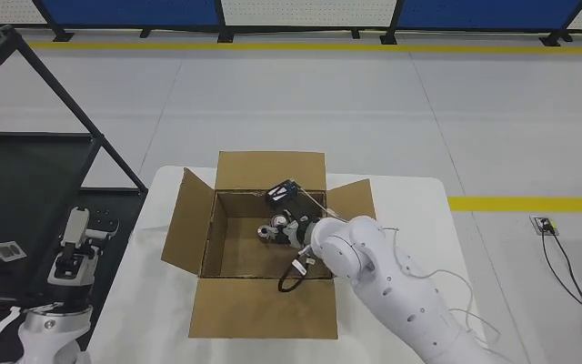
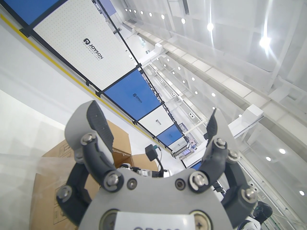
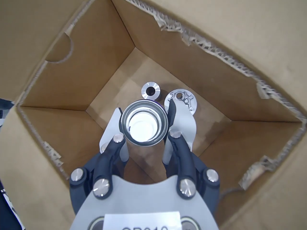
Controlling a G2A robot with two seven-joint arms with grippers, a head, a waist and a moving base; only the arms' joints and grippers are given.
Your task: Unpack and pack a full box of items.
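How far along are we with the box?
Done: the cardboard box stands with flaps open. In hand: the right gripper is shut on a metal cup inside it. Remaining: a metal bushing and a flat disc lie on its floor. The left gripper is open.

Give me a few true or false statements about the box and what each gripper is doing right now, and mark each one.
1. The right gripper is down inside the cardboard box. True.
2. The left gripper holds a metal part. False: it is open and empty, pointing up toward the ceiling.
3. The right gripper is closed around a hollow metal cylinder. True.
4. The box's flaps are folded shut. False: they are spread outward, leaving the box open.
5. A small metal ring and a flat disc lie on the box floor. True.
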